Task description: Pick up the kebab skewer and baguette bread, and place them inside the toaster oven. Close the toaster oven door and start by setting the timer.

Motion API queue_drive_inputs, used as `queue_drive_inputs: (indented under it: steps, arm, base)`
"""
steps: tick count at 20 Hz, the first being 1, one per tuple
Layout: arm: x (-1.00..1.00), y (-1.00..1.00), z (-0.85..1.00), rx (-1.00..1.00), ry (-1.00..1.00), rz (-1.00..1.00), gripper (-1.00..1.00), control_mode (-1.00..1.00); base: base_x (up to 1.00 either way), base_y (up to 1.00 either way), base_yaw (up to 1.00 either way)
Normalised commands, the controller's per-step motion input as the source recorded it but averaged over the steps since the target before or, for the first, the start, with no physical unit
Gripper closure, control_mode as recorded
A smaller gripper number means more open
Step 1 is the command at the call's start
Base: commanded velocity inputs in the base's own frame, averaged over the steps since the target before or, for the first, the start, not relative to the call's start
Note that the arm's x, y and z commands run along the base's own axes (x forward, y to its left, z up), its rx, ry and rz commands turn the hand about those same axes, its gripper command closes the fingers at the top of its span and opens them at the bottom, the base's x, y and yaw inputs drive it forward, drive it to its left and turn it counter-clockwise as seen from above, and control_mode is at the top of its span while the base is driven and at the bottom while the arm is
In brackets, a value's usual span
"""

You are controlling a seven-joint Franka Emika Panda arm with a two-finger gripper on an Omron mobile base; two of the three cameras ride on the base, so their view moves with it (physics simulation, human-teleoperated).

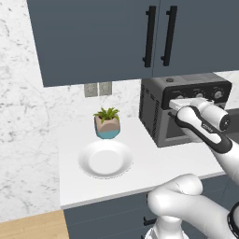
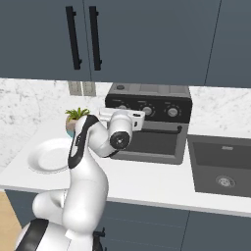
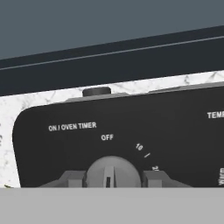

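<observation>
The black toaster oven [image 1: 153, 108] stands on the counter with its door [image 2: 153, 143] shut and the bar handle along the door's top edge. My gripper [image 3: 113, 179] is at the oven's left knob [image 3: 113, 169], labelled ON / OVEN TIMER. One fingertip presses each side of the knob, whose mark points up toward OFF. From the base views my hand [image 2: 113, 117] sits against the top left of the oven's front [image 1: 173, 103]. The kebab skewer and the baguette bread are out of sight, and the white plate [image 1: 85, 162] holds nothing.
A small potted plant [image 1: 107, 122] stands behind the plate. Dark wall cabinets [image 1: 102, 37] hang above the counter. A dark sink [image 2: 220, 169] lies to the right of the oven. Two more knobs [image 2: 171, 112] sit further right on the oven's front.
</observation>
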Motion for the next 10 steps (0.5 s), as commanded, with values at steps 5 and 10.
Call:
queue_drive_inputs:
  steps: [5,10]
  arm:
    - [-0.03,0.00,0.00,0.02,0.00,0.00,1.00,-1.00]
    - [-0.09,0.00,0.00,0.10,0.00,-0.02,1.00,-1.00]
  base:
    - [0.00,0.00,0.00]
    - [0.00,0.00,0.00]
